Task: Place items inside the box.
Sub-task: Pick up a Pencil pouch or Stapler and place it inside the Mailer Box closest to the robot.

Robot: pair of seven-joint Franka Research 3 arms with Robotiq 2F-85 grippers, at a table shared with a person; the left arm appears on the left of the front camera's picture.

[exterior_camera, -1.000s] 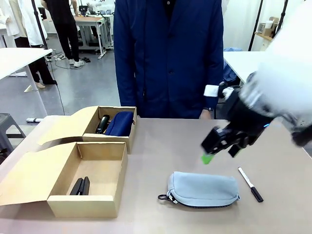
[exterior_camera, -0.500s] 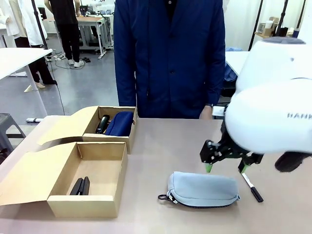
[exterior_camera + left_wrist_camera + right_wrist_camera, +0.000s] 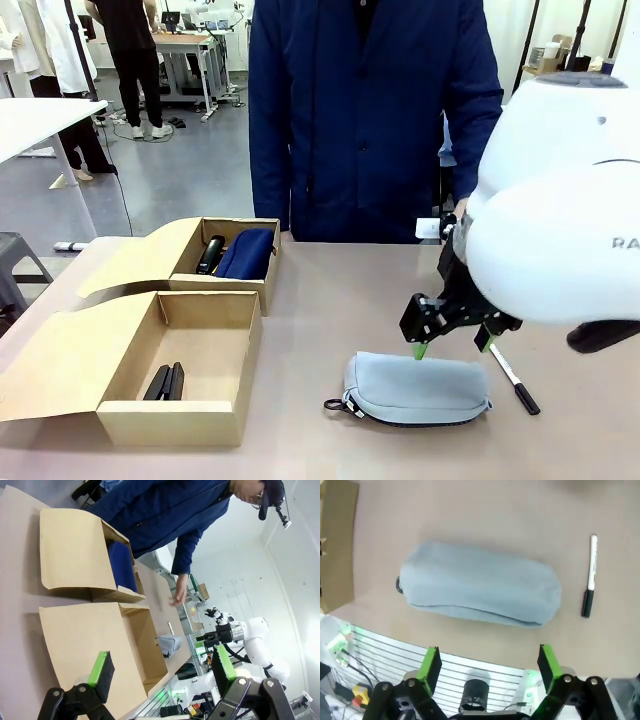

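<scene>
Held the right gripper (image 3: 450,346) pointing down, fingers spread wide, just above the grey pouch (image 3: 415,386) (marker pen (image 3: 513,378) just beside it). Held the left gripper (image 3: 162,667) parted too. Saw bare tabletop between pouch and box (image 3: 170,421), stapler (image 3: 165,382) inside.

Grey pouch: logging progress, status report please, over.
Right end effector open, just above grey pouch on table. Left end effector open, empty. Black stapler in box, marker pen outside. Nothing in the way.
</scene>
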